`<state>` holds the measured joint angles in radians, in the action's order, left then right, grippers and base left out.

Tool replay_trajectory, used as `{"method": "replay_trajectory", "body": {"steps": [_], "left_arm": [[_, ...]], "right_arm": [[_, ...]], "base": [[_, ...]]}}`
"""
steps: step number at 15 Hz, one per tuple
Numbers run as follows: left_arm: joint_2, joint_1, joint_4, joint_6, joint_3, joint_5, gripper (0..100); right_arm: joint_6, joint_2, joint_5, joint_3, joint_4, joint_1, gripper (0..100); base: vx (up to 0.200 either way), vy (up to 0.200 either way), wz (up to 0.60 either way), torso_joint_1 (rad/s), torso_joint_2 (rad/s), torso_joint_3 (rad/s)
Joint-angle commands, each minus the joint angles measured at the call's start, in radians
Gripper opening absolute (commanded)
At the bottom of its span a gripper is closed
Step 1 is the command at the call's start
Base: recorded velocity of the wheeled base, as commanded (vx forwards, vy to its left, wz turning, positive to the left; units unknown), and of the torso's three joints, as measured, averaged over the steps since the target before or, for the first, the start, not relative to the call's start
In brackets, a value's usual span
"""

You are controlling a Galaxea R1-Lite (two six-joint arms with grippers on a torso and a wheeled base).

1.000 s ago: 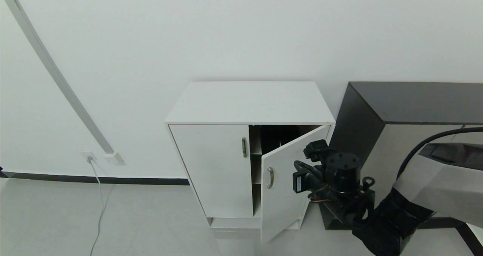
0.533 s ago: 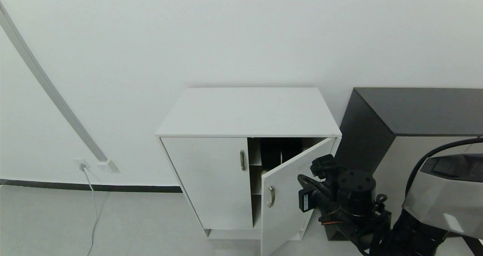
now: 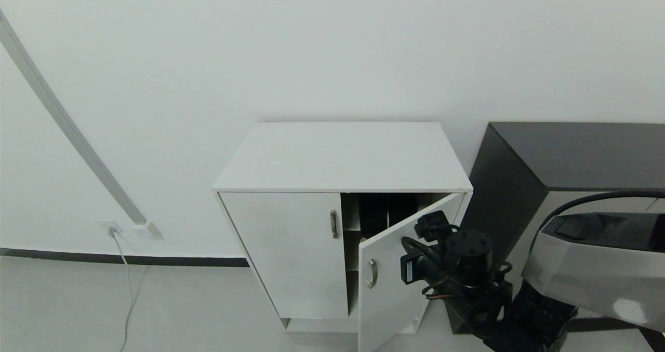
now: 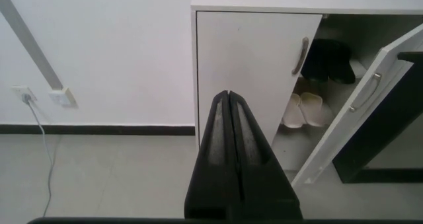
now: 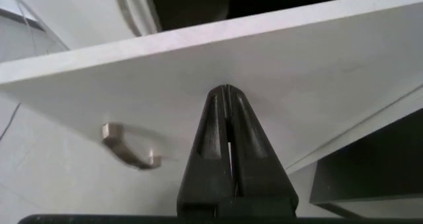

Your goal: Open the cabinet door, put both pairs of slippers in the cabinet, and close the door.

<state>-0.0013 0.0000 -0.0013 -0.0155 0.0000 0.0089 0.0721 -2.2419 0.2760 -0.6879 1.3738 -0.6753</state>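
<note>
While the left door (image 3: 283, 248) of the white cabinet (image 3: 343, 154) stands shut, its right door (image 3: 387, 279) is swung out about halfway, and we can see into the open half. In the left wrist view the black slippers (image 4: 328, 59) are on an upper shelf inside. The white slippers (image 4: 304, 110) lie side by side on the shelf below them. Both pairs are fully inside the cabinet, behind the line of the open door.

The right gripper (image 5: 227, 90) has its two fingers pressed together, with only a thin slit between them, and it holds nothing. Its tips are at the outer face of the right door, on the hinge side of the door handle (image 5: 129, 147). We cannot tell if they really touch the panel or stay just in front of it. In the head view the right arm comes from the lower right, between the open door and the dark cabinet (image 3: 545, 154) that stands just beside the white one.

The left gripper (image 4: 228, 95) also has its fingers closed together and is empty. It is held in front of the shut left door, well apart from it, and it points toward the cabinet.

On the wall to the left there is a wall socket (image 3: 110, 228), and a cable (image 3: 130, 295) hangs from it down to the floor (image 3: 78, 310).
</note>
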Motion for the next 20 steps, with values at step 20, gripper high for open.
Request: {"method": "replay_trajectory", "body": {"steps": [20], "left_arm": [[0.001,0.0,0.0,0.0,0.0,0.0,0]], "right_arm": [[-0.006,-0.162,-0.001,-0.389,-0.202,0.12,0]], "base": [[0.0,0.0,0.0,0.0,0.0,0.0]]}}
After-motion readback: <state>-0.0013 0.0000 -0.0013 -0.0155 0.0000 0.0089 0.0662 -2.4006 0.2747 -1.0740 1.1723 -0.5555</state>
